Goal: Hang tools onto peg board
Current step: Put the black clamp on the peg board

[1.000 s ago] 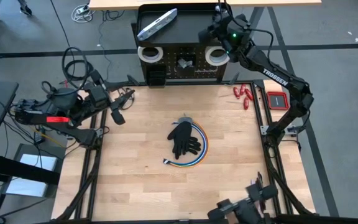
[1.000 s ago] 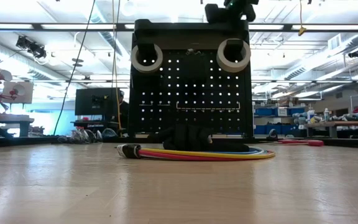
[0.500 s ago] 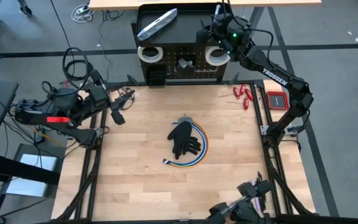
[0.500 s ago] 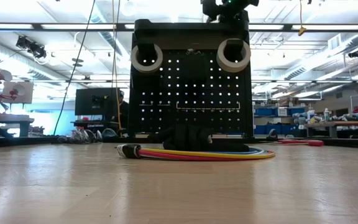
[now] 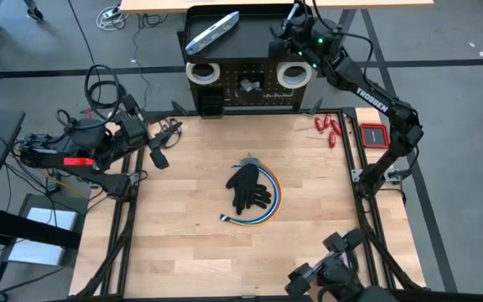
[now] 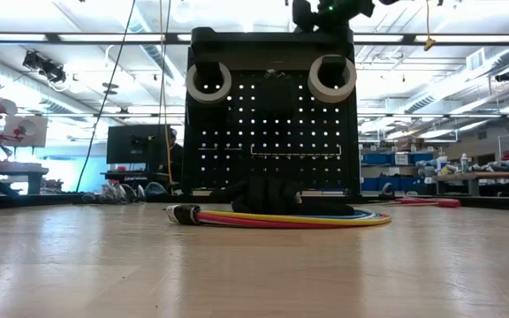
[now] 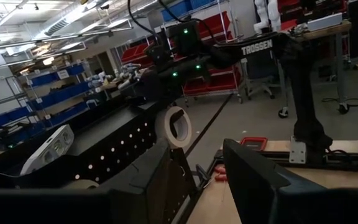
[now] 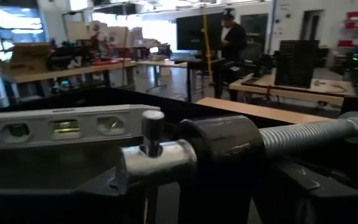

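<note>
The black peg board [image 6: 272,132] stands at the table's far edge. Two white tape rolls [image 6: 208,81] [image 6: 331,79] hang on pegs near its top. A silver-grey level [image 5: 212,32] lies in its tray top [image 5: 254,21]. My right gripper [image 5: 285,35] is level over the tray's right end. A black clamp [image 8: 216,155] with a threaded screw [image 8: 309,134] and a silver pin handle [image 8: 157,158] fills its wrist view, close up. Whether the clamp is held does not show. My left gripper [image 5: 159,153] waits open at the table's left edge, holding nothing.
A black glove [image 5: 248,186] lies on a coil of coloured cable [image 5: 272,201] at the table's middle. Small red-handled tools [image 5: 329,127] and a red box [image 5: 374,135] sit at the far right. A grey metal piece [image 5: 250,84] hangs between the rolls.
My right gripper has moved a little toward the table's far edge above the peg board's top and has turned at the wrist. The tape rolls and the level have stayed in place.
</note>
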Controlling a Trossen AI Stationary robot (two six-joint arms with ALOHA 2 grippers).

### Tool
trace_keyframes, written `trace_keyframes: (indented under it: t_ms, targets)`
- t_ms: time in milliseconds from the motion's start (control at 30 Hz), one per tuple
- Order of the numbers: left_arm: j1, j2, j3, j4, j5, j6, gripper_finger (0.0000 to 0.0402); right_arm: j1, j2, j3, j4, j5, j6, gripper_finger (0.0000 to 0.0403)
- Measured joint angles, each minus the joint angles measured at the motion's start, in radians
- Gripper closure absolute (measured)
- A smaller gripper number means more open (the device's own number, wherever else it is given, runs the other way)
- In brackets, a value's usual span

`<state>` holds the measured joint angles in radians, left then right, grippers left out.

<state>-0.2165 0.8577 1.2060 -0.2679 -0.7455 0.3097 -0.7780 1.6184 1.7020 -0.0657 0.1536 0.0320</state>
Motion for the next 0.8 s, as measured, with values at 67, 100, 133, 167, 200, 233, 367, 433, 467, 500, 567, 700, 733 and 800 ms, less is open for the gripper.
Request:
trace_keyframes:
  t_ms: [67,100,133,167,200,233,367,433,467,500,567,700,733,800]
  targets:
    - [0.000,0.000,0.000,0.000,-0.001,0.000,0.0243,-0.012,0.000,0.000,0.000,-0.030,-0.003,0.0160]
    - [0.000,0.000,0.000,0.000,-0.002,-0.003,0.0243,-0.019,0.000,0.000,0.000,-0.040,-0.002,0.0153]
    - [0.000,0.000,0.000,0.000,-0.002,-0.004,0.0243,-0.025,0.000,0.000,-0.001,-0.048,0.001,0.0144]
    - [0.000,0.000,0.000,0.001,-0.003,-0.006,0.0243,-0.031,0.000,0.002,-0.004,-0.061,0.004,0.0136]
    - [0.000,0.000,0.000,0.003,-0.003,-0.010,0.0243,-0.038,0.000,0.002,-0.010,-0.080,0.009,0.0127]
    - [0.000,0.000,0.000,0.006,-0.004,-0.024,0.0243,-0.045,-0.001,0.002,-0.016,-0.103,0.016,0.0118]
    - [0.000,0.000,0.000,0.013,-0.006,-0.056,0.0243,-0.068,-0.005,0.006,-0.058,-0.205,0.027,0.0088]
    - [0.000,0.000,0.000,0.012,-0.006,-0.060,0.0243,-0.071,-0.005,0.005,-0.051,-0.236,0.028,0.0081]
    - [0.000,0.000,0.000,0.011,-0.006,-0.064,0.0243,-0.072,-0.005,0.003,-0.034,-0.255,0.036,0.0078]
    - [0.000,0.000,0.000,0.011,-0.007,-0.077,0.0243,-0.073,-0.004,0.000,-0.007,-0.279,0.054,0.0077]
    - [0.000,0.000,0.000,0.010,-0.007,-0.105,0.0243,-0.071,0.001,-0.004,0.070,-0.311,0.092,0.0076]
    - [0.000,0.000,0.000,0.013,-0.009,-0.112,0.0243,-0.072,0.007,0.002,0.148,-0.285,0.125,0.0085]
    - [0.000,0.000,0.000,0.017,-0.009,-0.112,0.0243,-0.077,0.011,0.002,0.138,-0.285,0.123,0.0088]
    - [0.000,0.000,0.000,0.023,-0.009,-0.113,0.0243,-0.088,0.017,0.001,0.076,-0.291,0.118,0.0093]
